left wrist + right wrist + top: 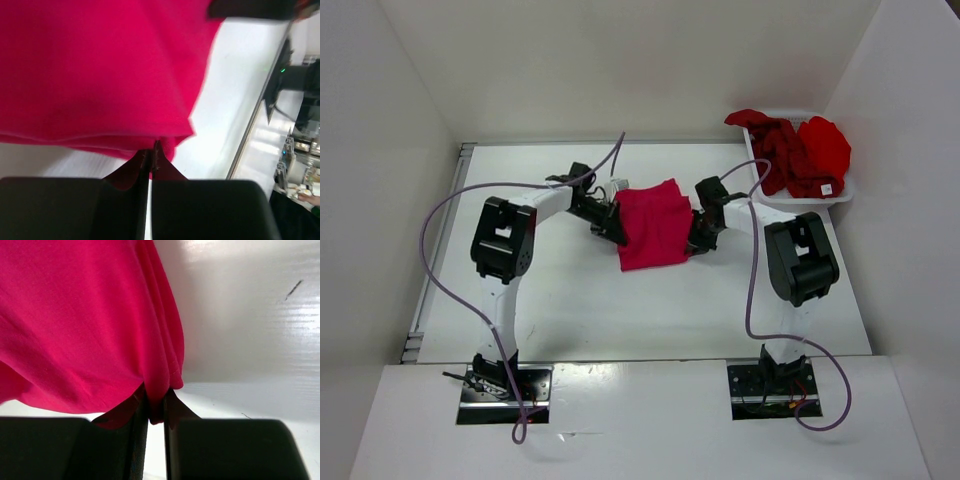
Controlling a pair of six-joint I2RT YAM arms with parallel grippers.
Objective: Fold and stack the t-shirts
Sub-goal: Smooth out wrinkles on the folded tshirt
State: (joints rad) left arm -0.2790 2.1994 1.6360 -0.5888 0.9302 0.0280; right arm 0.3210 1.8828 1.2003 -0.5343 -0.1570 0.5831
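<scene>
While both arms reach in over the middle of the white surface (620, 310), the left hand (152, 150) has its two black fingers pressed together on the pinkish-crimson cloth t-shirt (653, 225), with no fabric pinched at the tips. The right hand (156, 401) is clamped on the same garment, a bunched edge squeezed in the narrow slot between its fingers.

In the overhead view the hands are at opposite sides of the t-shirt. The cloth spans between them as a rough, narrowed rectangle, nearer the far edge of the surface than the near one. Its near hem seems to lie on the surface, though the view is too coarse to be sure how much is lifted.

In the far right corner, a white plastic mesh basket (842, 196) holds a dark maroon t-shirt (775, 150) and a bright red t-shirt (825, 145), both heaped and unfolded.

The step in hand looks like a fold of the first shirt. The next move probably calls for the left hand to open first, and the right hand to release the cloth soon after.
</scene>
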